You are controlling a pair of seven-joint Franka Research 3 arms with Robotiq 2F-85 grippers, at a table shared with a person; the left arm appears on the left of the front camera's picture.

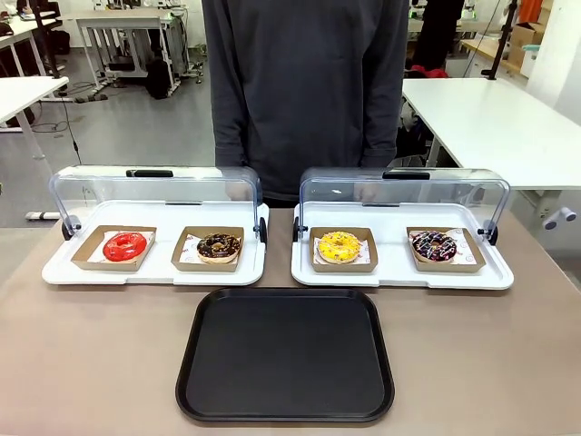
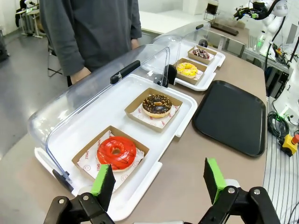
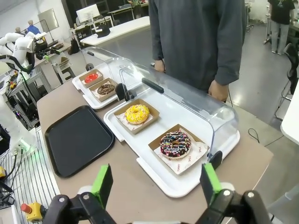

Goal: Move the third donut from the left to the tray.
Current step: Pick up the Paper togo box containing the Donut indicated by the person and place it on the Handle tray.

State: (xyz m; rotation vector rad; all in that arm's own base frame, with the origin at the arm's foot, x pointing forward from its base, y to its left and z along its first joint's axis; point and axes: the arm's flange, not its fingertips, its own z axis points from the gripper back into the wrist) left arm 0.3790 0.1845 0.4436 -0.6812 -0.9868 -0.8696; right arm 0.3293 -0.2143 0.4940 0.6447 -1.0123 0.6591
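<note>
**Workshop table (image 1: pixel 82 363) — pastry on display**

Nearest the camera lies the black tray (image 1: pixel 285 354), bare. Behind it are two white display bases with their clear lids tipped back. The left base (image 1: pixel 154 271) holds a red donut (image 1: pixel 124 246) and a chocolate donut (image 1: pixel 219 246). The right base (image 1: pixel 399 276) holds the yellow donut (image 1: pixel 339 246) — left slot, in its cardboard holder — beside a sprinkled donut (image 1: pixel 434 245). The left gripper (image 2: pixel 159 179) and right gripper (image 3: pixel 156 184) hang with jaws spread wide, holding nothing. A person (image 1: pixel 304 82) stands behind, cut off at the chest.

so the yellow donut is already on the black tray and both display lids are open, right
No, the yellow donut sits in its cardboard holder in the right-hand display case, not on the black tray. The front view shows it. Both display lids are open.
</note>
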